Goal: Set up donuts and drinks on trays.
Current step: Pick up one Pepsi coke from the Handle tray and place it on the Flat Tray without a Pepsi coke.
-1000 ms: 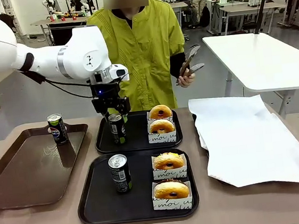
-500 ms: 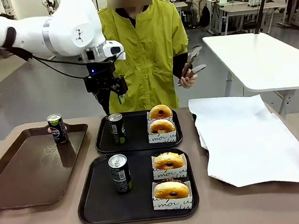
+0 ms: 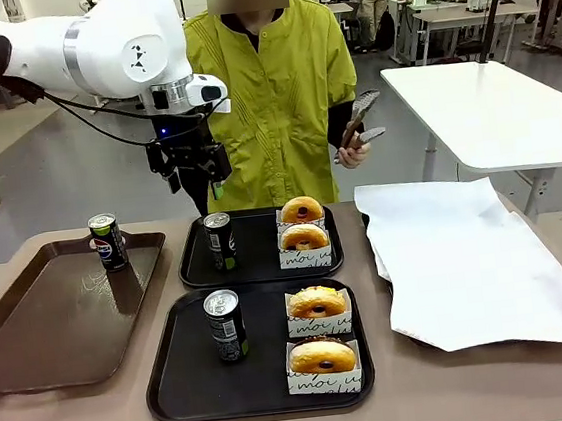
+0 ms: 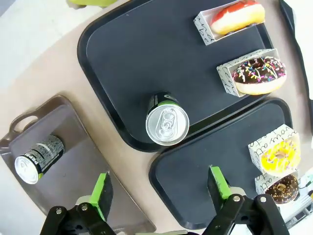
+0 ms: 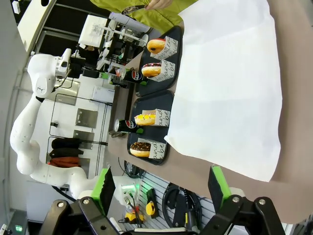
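**Both black trays filled, left arm hanging above the far one**

A wide lab of white tables is stretching out behind the tan tabletop (image 3: 461,393), and across it a person in a yellow-green smock is standing with a pair of tongs (image 3: 360,120) in one hand (image 3: 351,149). On the table, two black trays are lying one behind the other. The far tray (image 3: 257,270) is carrying one dark can (image 3: 220,241) and two sleeved donuts (image 3: 303,230); the near tray (image 3: 174,388) is carrying another can (image 3: 226,326) and two more donuts (image 3: 321,339). A third can (image 3: 107,242) is standing alone on the brown tray (image 3: 43,336) at the left, and a sheet of white paper (image 3: 467,261) is covering a tray on the right.

The left gripper (image 3: 195,177) is hanging high over the far tray's can with its green-padded jaws spread wide and nothing between them. In the right wrist view the right gripper (image 5: 161,188) is also gaping wide and empty, well off from the trays.

To my eye the setting-out is looking nearly finished. If the left arm is pulling away, it should be rising straight and clearing the tall, slim can before swinging, since a narrow can tips easily on smooth plastic.

The cans are looking like hard, glossy cylinders with bright silver tops. The trays are looking matte, low-rimmed and round-cornered. The donuts are sitting soft and glazed in thin white paper sleeves printed with black script.
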Robot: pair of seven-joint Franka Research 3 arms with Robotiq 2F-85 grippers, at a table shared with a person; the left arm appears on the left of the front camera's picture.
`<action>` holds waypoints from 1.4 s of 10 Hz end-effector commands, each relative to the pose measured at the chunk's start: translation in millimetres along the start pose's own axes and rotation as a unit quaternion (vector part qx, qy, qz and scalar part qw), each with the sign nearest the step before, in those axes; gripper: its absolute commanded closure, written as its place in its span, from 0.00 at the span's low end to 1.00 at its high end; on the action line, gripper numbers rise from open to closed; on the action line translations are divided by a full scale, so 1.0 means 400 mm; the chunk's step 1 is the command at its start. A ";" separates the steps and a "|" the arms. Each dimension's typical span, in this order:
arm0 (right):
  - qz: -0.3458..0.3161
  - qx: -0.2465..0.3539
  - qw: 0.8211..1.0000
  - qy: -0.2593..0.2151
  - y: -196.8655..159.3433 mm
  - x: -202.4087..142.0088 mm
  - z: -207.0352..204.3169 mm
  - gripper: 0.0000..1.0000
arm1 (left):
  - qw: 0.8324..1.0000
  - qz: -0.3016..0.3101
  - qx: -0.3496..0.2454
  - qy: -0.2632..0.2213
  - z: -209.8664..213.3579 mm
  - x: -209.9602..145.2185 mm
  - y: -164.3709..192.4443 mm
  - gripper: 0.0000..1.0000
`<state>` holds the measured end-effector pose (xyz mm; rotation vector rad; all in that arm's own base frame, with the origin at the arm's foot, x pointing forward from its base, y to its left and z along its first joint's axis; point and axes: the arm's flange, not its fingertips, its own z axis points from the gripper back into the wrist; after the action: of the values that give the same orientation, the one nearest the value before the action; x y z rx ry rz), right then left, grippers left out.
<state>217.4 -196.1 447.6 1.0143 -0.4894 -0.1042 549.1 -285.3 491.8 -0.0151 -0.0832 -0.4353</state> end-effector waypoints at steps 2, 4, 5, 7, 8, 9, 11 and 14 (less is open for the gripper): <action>0.004 0.005 1.000 -0.003 0.000 -0.002 -0.001 0.00 | 1.000 0.001 -0.002 -0.005 0.008 0.012 0.000 0.00; 0.004 0.005 1.000 -0.003 0.000 -0.002 -0.001 0.00 | 1.000 0.001 -0.002 -0.005 0.008 0.012 0.000 0.00; 0.004 0.005 1.000 -0.003 0.000 -0.002 -0.001 0.00 | 1.000 0.001 -0.002 -0.005 0.008 0.012 0.000 0.00; 0.004 0.005 1.000 -0.003 0.000 -0.002 -0.001 0.00 | 0.998 0.030 -0.054 0.020 0.034 -0.012 0.062 0.00; 0.004 0.005 1.000 -0.003 0.000 -0.002 -0.001 0.00 | 0.996 0.040 -0.078 0.020 0.080 -0.107 0.116 0.00; 0.004 0.005 1.000 -0.003 0.000 -0.002 -0.001 0.00 | 0.994 0.051 -0.091 0.023 0.106 -0.247 0.138 0.00; 0.004 0.005 1.000 -0.003 0.000 -0.002 -0.001 0.00 | 0.993 0.026 -0.105 0.041 0.137 -0.396 0.197 0.00; 0.004 0.005 1.000 -0.003 0.000 -0.002 -0.001 0.00 | 0.997 0.059 -0.041 0.032 0.118 -0.527 0.226 0.00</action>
<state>217.4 -196.3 447.6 1.0143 -0.4896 -0.1047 393.8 -112.1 530.7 -0.1455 0.0442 -0.3553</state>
